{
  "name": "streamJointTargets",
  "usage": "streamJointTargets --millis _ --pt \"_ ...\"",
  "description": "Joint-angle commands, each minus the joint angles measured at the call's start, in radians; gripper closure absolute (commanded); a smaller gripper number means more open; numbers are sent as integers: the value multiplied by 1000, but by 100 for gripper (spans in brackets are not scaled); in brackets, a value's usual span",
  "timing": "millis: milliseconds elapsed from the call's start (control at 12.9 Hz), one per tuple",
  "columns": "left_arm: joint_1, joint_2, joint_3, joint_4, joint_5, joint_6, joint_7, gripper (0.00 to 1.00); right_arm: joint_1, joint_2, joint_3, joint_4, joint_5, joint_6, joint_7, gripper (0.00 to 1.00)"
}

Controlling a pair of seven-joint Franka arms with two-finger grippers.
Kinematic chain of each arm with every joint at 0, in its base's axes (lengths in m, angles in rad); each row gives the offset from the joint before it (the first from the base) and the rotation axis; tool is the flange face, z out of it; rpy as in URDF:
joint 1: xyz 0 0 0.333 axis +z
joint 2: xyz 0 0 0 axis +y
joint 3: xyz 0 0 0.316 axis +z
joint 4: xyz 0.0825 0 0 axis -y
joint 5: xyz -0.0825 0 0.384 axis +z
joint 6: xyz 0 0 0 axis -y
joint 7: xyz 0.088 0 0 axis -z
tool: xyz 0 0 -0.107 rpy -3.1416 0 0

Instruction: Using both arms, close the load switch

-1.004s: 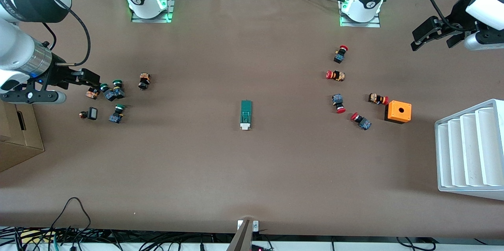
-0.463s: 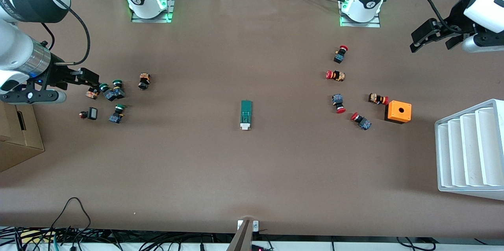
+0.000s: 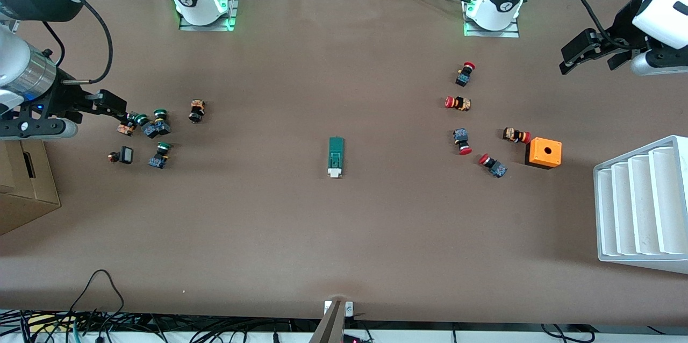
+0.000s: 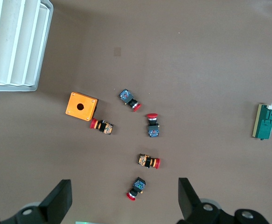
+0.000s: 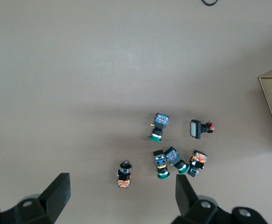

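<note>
The load switch (image 3: pixel 336 156) is a narrow green block lying flat at the middle of the table, with its white piece at the end nearer the front camera. It also shows in the left wrist view (image 4: pixel 266 122). My left gripper (image 3: pixel 587 65) is open and empty, up in the air over the left arm's end of the table; its own view (image 4: pixel 122 205) looks down on red-capped buttons. My right gripper (image 3: pixel 115 105) is open and empty over the green-capped buttons at the right arm's end (image 5: pixel 121 198). Both are well apart from the switch.
Several red-capped push buttons (image 3: pixel 465 73) and an orange box with a hole (image 3: pixel 544 152) lie toward the left arm's end, beside a white ribbed tray (image 3: pixel 639 203). Green-capped buttons (image 3: pixel 156 125) and a cardboard box (image 3: pixel 24 181) lie toward the right arm's end.
My right gripper has drifted a little outward toward its own end of the table; the left has barely moved. The load switch has not moved.
</note>
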Motion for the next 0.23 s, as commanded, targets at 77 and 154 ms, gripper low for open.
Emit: streamJointTargets --millis 77,154 --pt "13 -9 -9 -13 10 14 25 0 -3 -7 3 11 -4 -25 -17 0" --pt "13 -9 -9 -13 10 14 25 0 -3 -8 5 11 -4 -25 -17 0"
